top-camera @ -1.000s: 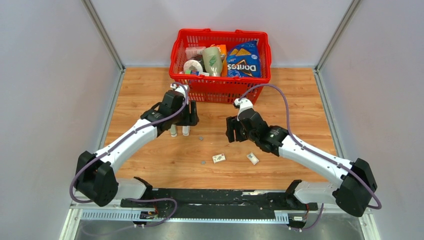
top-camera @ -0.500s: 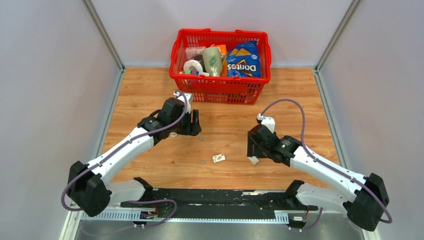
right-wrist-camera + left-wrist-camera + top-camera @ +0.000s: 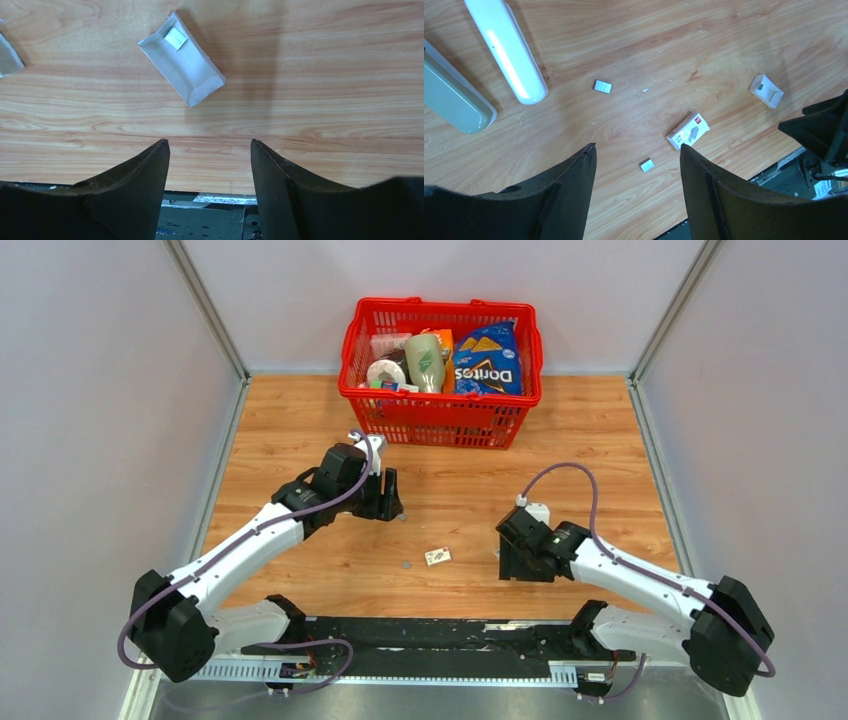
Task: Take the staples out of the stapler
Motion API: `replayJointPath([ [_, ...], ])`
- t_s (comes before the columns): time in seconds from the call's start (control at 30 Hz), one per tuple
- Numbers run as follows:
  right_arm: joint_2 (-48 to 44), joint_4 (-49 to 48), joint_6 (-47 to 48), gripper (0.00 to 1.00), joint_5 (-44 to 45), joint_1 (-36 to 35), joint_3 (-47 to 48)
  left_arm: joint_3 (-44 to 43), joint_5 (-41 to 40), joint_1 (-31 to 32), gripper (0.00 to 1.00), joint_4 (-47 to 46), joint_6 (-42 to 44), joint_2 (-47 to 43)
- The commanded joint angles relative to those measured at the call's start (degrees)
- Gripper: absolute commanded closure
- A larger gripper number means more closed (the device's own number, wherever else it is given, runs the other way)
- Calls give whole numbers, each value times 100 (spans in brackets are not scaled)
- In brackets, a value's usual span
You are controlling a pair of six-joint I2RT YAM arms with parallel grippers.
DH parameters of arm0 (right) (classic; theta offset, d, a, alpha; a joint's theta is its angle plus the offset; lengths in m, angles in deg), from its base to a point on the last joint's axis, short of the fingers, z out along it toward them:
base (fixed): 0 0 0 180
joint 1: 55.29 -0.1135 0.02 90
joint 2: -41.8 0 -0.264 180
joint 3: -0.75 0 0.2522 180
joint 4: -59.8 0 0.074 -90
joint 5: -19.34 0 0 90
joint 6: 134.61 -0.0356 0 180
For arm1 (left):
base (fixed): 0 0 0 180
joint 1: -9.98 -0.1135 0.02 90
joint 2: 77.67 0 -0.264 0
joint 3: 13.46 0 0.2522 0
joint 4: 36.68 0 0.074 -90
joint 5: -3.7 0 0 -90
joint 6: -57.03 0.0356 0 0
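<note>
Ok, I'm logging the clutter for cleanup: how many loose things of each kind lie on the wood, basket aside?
Stapler pieces: 2, white piece, grey-green piece
Staple strips: 3, upper strip, lower strip, strip in the tray
Box parts: 2, printed sleeve, open tray
Total: 7

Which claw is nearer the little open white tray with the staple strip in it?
Right. The right claw hangs open just short of the tray; the left claw sits well off to its left.
</note>
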Motion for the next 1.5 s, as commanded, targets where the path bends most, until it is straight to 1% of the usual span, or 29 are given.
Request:
replayJointPath([
  [0.0, 381, -419, -39, 36, -318, -75, -20, -15, 136, 18, 31, -144, 183, -124],
  [0.07, 618, -454, 23, 34, -230, -75, 33, -23, 171, 18, 31, -153, 209, -81],
  [0.23, 1041, -665, 58, 35, 16, -75, 112, -6, 206, 18, 31, -197, 253, 42],
  [0.5, 1410, -1034, 23, 44, 157, -75, 174, -76, 206, 18, 31, -197, 323, 210],
  [0.67, 1612, -999, 119, 45, 455, -40, 279, -146, 206, 26, 31, -171, 376, 324],
  [0.87, 2034, -1069, 506, 45, 596, 31, 481, -199, 215, 18, 31, -180, 403, 473],
  [1.07, 2386, -1324, 901, 48, 588, 40, 595, -182, 215, 18, 31, -171, 420, 526],
  [1.27, 2693, -1439, 1437, 47, 684, 66, 806, -199, 206, 18, 31, -153, 447, 588],
  [1.47, 2957, -1659, 2052, 47, 333, 84, 1104, -191, 206, 18, 32, -136, 473, 632],
])
